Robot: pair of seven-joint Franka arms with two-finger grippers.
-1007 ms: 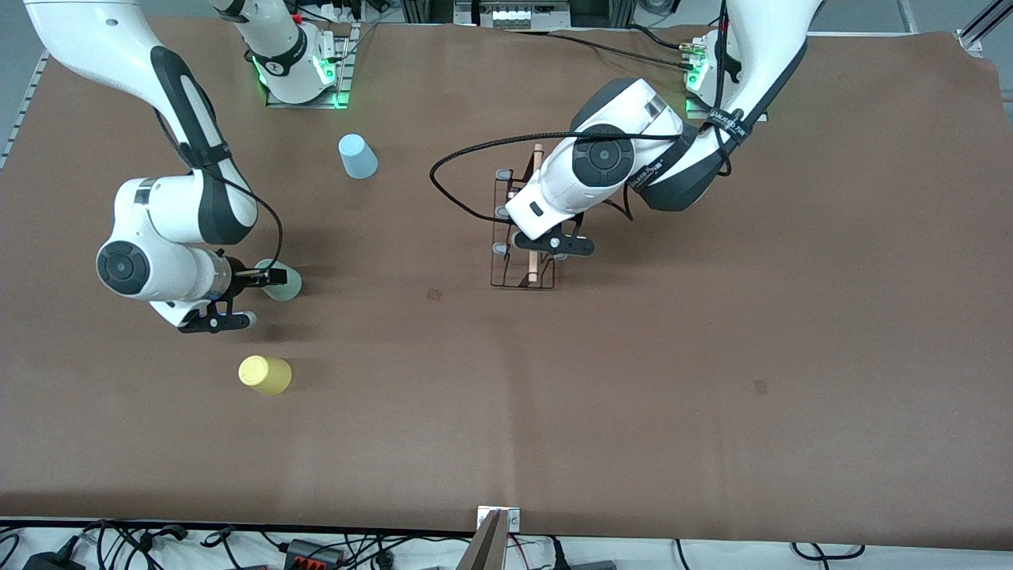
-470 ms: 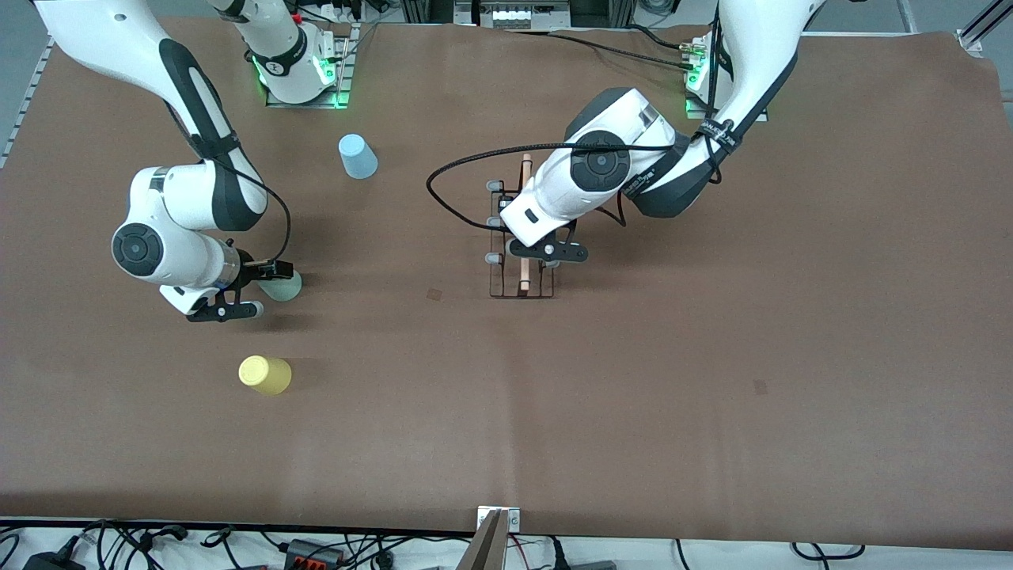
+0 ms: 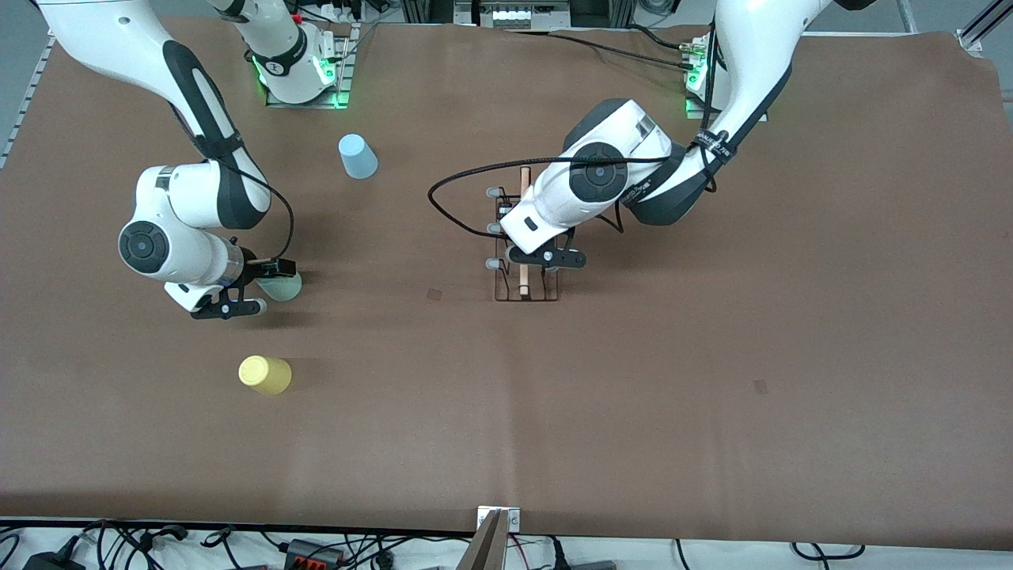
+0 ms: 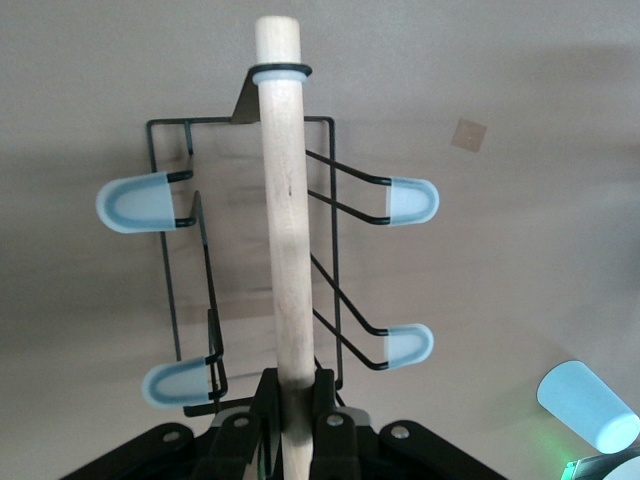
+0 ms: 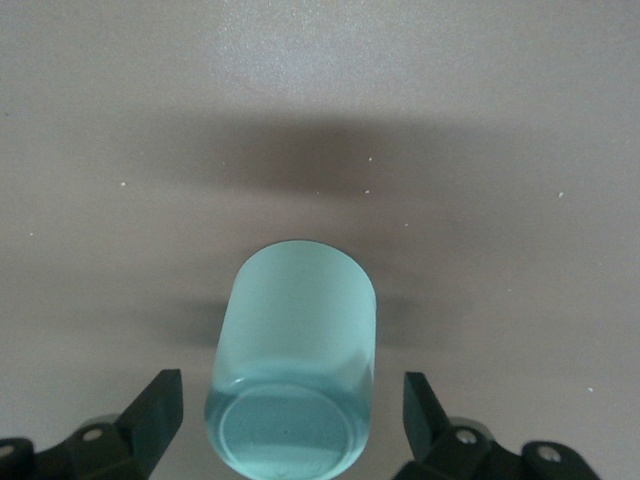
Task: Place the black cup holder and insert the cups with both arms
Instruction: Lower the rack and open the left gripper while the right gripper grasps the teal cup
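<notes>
Work stands early: left gripper (image 4: 290,425) clamps the black cup holder (image 3: 522,253) by its wooden bar, right gripper (image 5: 290,415) straddles the mint cup (image 5: 295,360) between wide jaws (no cup pegged yet).

left gripper (image 4: 292,420) clamped on rack's (image 4: 190,300) wooden bar (image 4: 285,220); blue cup (image 4: 588,405) nearby

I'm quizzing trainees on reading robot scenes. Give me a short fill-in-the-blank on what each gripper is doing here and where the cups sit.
1. The left gripper is shut on the cup holder's wooden ____.
2. The right gripper has open jaws either side of the ____ cup.
3. The cup nearest the front camera is ____.
4. The light blue cup stands nearest the ____ arm's base.

Missing words: bar; mint green; yellow; right
</notes>
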